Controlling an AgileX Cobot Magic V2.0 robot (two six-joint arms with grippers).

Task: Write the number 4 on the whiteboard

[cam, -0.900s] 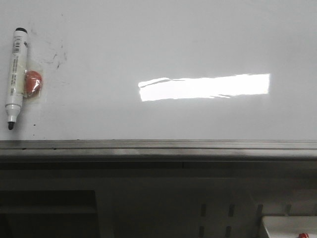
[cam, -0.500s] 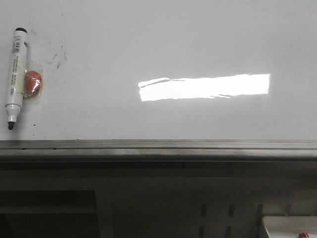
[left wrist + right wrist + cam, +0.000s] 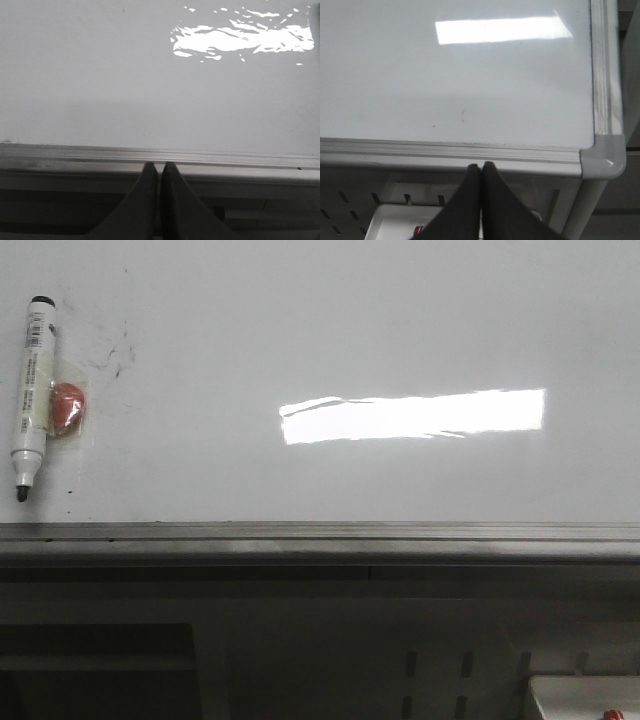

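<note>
The whiteboard [image 3: 350, 330] fills the front view, glossy white-grey with a bright rectangular glare and a grey metal bottom rail [image 3: 320, 538]. No number 4 shows on it; only faint dark smudges lie near the top left. A white marker with a black tip [image 3: 29, 397] lies at the far left, beside an orange-red round piece [image 3: 66, 408]. Neither gripper shows in the front view. My left gripper [image 3: 159, 166] is shut and empty at the bottom rail. My right gripper [image 3: 481, 166] is shut and empty at the rail near the board's right corner [image 3: 602, 157].
Below the rail is a dark perforated panel [image 3: 430, 680]. A white tray with a red item [image 3: 395, 225] sits under the board's right end and also shows in the front view [image 3: 585, 700].
</note>
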